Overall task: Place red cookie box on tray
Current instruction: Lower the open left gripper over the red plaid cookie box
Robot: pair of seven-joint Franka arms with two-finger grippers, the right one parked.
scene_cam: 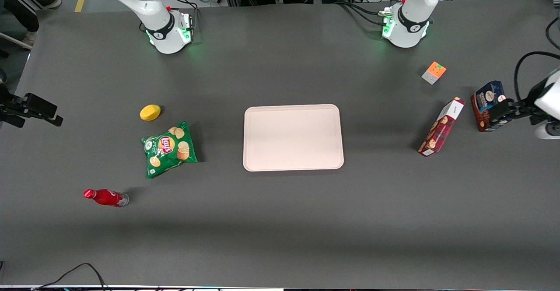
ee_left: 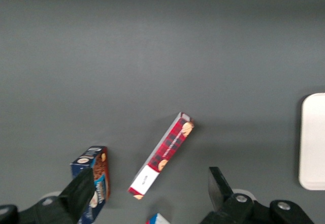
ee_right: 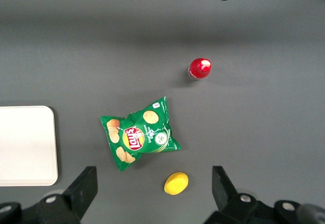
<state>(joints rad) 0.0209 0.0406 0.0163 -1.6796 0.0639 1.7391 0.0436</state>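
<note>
The red cookie box (scene_cam: pixel 442 127) lies flat on the grey table, toward the working arm's end and apart from the tray (scene_cam: pixel 293 107). It is long and plaid, with a white end panel. The pale pinkish-beige tray sits mid-table with nothing on it. The left gripper (scene_cam: pixel 503 110) hovers high near the table's end, overlapping the blue cookie box in the front view. Its fingers are spread wide and hold nothing. In the left wrist view the red box (ee_left: pixel 165 153) lies below, between the open gripper's (ee_left: pixel 151 177) fingers, and the tray's edge (ee_left: pixel 314 142) shows.
A dark blue cookie box (scene_cam: pixel 485 100) stands beside the red box, nearer the table's end. A puzzle cube (scene_cam: pixel 434 72) lies farther from the front camera. A lemon (scene_cam: pixel 150 112), a green chips bag (scene_cam: pixel 168 149) and a red bottle (scene_cam: pixel 105 197) lie toward the parked arm's end.
</note>
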